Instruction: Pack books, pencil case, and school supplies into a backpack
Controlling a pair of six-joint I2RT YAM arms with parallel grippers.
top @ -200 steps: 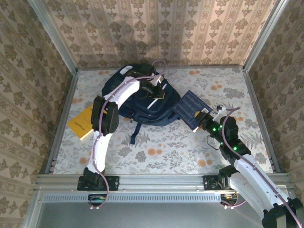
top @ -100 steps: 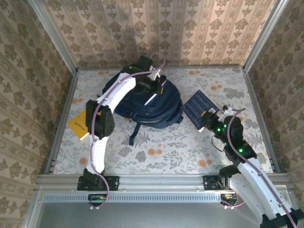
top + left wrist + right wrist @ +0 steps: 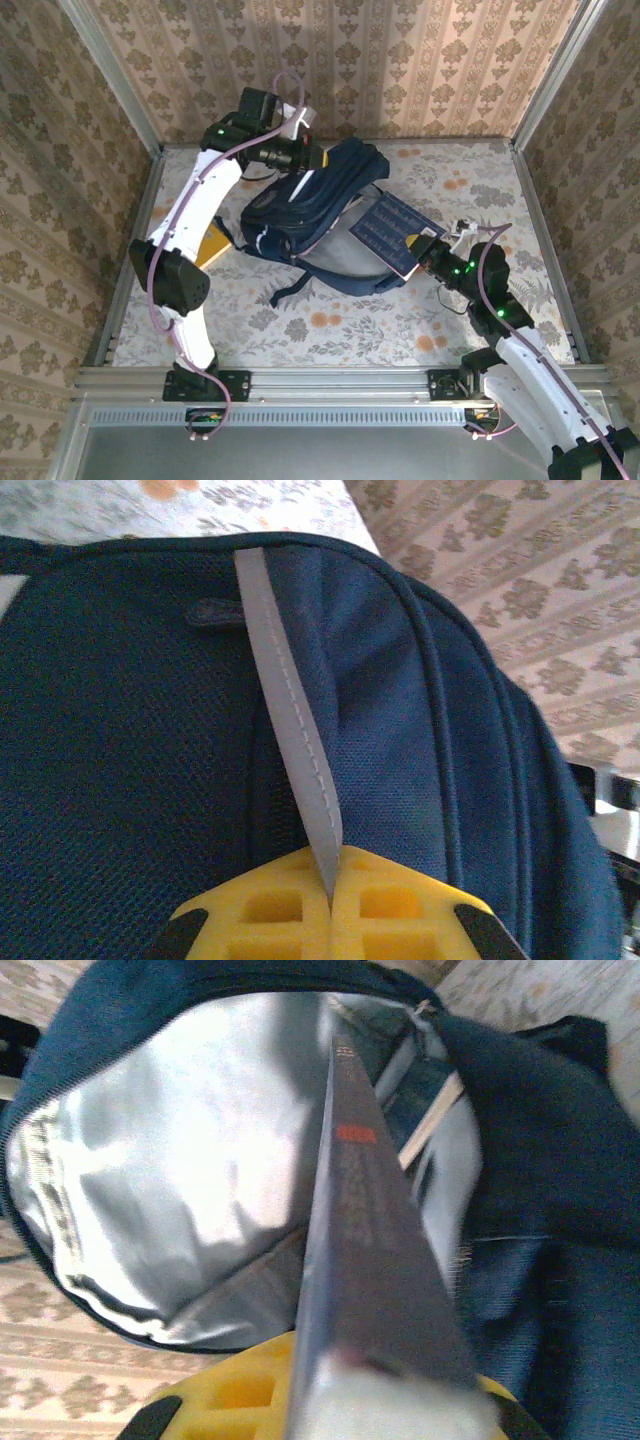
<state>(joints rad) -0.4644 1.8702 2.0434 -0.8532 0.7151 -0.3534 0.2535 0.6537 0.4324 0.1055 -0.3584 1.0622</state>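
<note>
Backpack (image 3: 310, 200) lifted up; L fingers (image 3: 290, 908) pinch its strap (image 3: 290, 730), R fingers (image 3: 232, 1395) pinch blue book (image 3: 390, 232).

backpack (image 3: 300, 205) gaping, blue book (image 3: 390, 232) in its mouth

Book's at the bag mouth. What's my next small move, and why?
Probably ease the right gripper forward, sliding the book into the backpack: its edge points at the open pale lining, and the left gripper holds the grey loop up.
</note>
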